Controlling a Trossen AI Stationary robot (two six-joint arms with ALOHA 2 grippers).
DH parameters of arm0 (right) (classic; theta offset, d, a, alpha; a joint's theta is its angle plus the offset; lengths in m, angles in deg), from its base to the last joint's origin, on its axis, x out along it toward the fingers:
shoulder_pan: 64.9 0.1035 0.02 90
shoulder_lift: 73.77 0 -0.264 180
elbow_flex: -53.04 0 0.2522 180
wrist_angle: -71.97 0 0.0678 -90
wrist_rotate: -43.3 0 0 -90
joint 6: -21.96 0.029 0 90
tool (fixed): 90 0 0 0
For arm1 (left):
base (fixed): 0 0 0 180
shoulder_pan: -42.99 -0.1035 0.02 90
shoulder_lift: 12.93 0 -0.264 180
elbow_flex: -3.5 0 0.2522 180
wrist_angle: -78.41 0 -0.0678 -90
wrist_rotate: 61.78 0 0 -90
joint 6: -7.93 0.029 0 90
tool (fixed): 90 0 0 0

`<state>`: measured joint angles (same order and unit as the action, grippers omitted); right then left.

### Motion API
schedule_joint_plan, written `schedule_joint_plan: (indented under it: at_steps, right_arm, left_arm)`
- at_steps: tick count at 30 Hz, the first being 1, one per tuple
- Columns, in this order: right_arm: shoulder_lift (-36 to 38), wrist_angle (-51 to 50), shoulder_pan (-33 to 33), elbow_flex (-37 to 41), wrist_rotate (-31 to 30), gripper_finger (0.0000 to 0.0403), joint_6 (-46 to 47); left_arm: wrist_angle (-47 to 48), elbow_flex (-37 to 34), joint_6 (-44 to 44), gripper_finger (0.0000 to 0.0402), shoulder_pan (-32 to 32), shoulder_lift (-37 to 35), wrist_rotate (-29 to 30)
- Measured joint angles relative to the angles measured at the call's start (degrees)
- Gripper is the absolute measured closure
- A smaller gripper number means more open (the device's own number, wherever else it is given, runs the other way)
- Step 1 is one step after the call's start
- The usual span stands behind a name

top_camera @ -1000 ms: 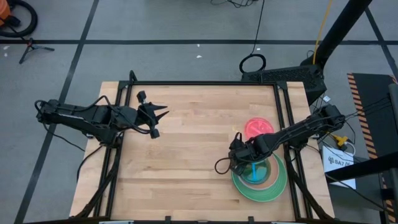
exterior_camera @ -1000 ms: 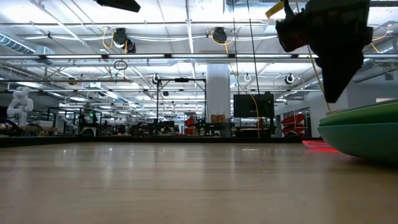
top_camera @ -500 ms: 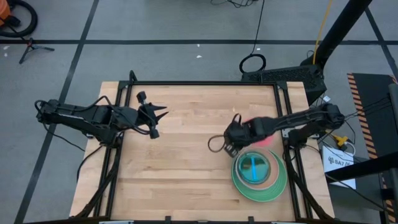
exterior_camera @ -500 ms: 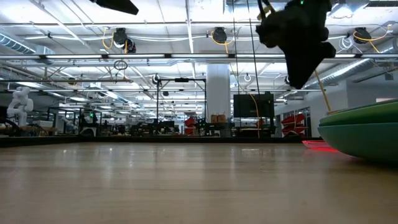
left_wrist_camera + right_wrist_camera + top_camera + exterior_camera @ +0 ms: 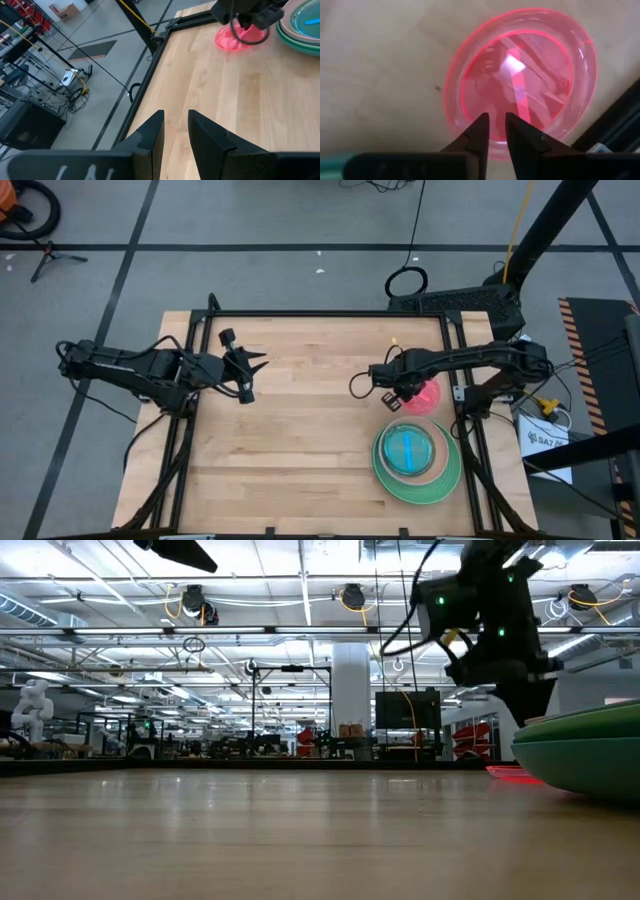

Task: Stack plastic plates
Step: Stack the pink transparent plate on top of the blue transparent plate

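Moved off the plate stack point(image 5: 416, 462) and now over the small red plate point(image 5: 421, 396), right gripper point(image 5: 398, 398), fingers point(image 5: 479, 134) parted by a narrow gap above the near rim, nothing pinched. Narrower than a second ago. Unchanged: left gripper point(image 5: 252, 374), hovering over the bare left part of the table point(image 5: 300, 440), fingers point(image 5: 152, 135) slightly spread and empty. Lying flat near the table's right edge, just behind the stack: red plate, translucent. Topped by a blue plate point(image 5: 408, 449) nested in teal, with a large green plate at the bottom: stack, near the front right corner. Partly readable on a white sheet point(image 5: 545, 442) off the table's right side: "SAT"; rest too small to tell.
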<state>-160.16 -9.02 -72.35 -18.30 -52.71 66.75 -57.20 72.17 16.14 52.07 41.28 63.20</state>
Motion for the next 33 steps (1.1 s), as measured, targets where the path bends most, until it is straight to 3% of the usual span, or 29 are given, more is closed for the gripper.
schedule_joint_plan:
  at_steps: [6,14,33]
  right_arm:
    - [0.00,8.23,-4.41,6.04,0.06,0.0398,-0.66]
    - [0.00,17.17,-7.37,11.13,0.04,0.0401,-0.69]
    - [0.00,34.20,-7.37,11.27,0.34,0.0402,-1.87]
  left_arm:
    - [-0.07,0.00,-0.05,0.0307,0.02,0.00,0.00]
    - [0.80,0.00,-0.81,0.0307,0.02,0.00,0.00]
    - [0.87,0.00,-0.80,0.0307,0.02,0.00,0.00]
